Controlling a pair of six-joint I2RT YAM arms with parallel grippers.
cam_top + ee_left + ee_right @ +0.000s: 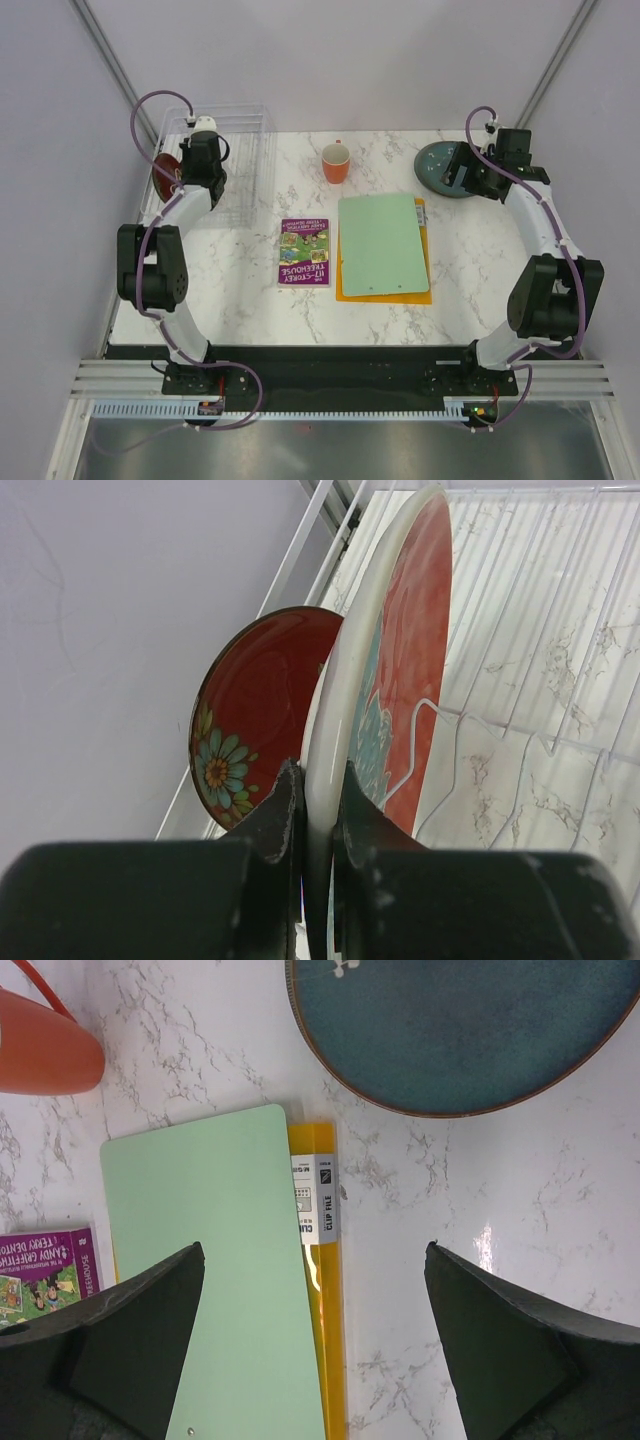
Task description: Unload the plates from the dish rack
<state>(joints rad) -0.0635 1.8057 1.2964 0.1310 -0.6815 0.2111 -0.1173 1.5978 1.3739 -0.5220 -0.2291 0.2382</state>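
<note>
My left gripper [320,770] is shut on the white rim of the orange-red plate with a teal pattern, which stands upright in the clear dish rack [520,740]. The red plate [260,700] with a flower pattern stands just behind it, to the left. In the top view the left gripper [203,135] is over the rack [250,160] and the red plate [163,175] leans at the rack's left side. The dark teal plate [460,1030] lies flat on the table at the back right [435,160]. My right gripper [314,1250] is open and empty beside it [462,172].
An orange cup [336,163] stands at the back middle. A green board [383,243] lies on a yellow clip file [325,1310] in the middle. A purple book [304,251] lies to its left. Grey walls close in on both sides.
</note>
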